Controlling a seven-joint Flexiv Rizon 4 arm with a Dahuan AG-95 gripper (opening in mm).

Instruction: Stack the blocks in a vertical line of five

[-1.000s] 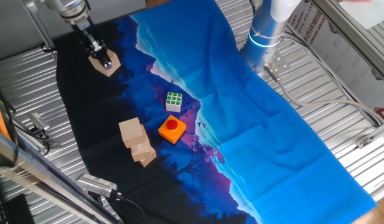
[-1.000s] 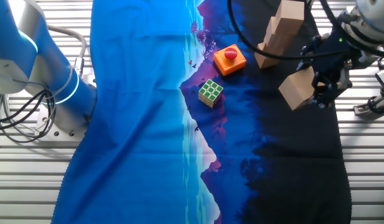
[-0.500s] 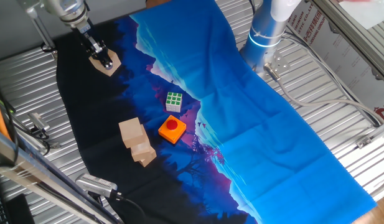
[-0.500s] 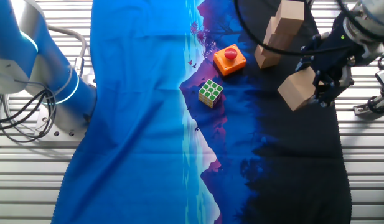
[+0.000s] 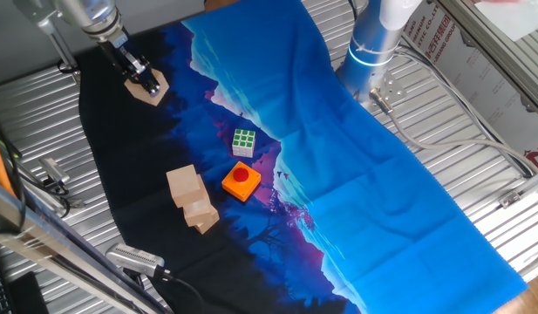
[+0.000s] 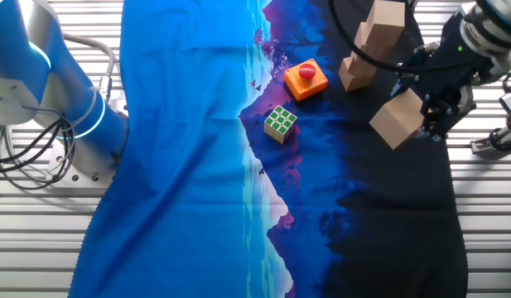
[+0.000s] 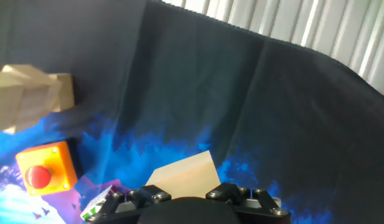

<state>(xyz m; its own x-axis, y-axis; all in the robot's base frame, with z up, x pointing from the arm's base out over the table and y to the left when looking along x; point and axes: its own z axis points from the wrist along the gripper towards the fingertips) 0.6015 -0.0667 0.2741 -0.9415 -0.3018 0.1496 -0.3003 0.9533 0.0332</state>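
**Block in hand, stack waiting**

In one fixed view, your gripper [image 5: 145,83] is clamped on a tan block [image 5: 153,90], carried well away from the stack [image 5: 191,201] at the far end of the black part of the cloth [image 5: 382,166]. Compared with a second ago the hand has kept its place, so you're holding there, not heading over yet.

From the other fixed view, the held block [image 6: 396,119] hangs tilted off the cloth, below the stack [image 6: 369,45] in the picture, to the right of the orange button block [image 6: 306,80] and the puzzle cube [image 6: 281,122]. It sits just as high as it did.

Hand view: the block [image 7: 183,176] is pinched between the fingers right at the bottom edge, the stack [image 7: 31,98] off to the left with the button block [image 7: 46,173] below it.

So you're mid-carry. I'd say next you need to swing over the stack, level the block out, and come down square on top. The stack looks a bit crooked, so go gently.
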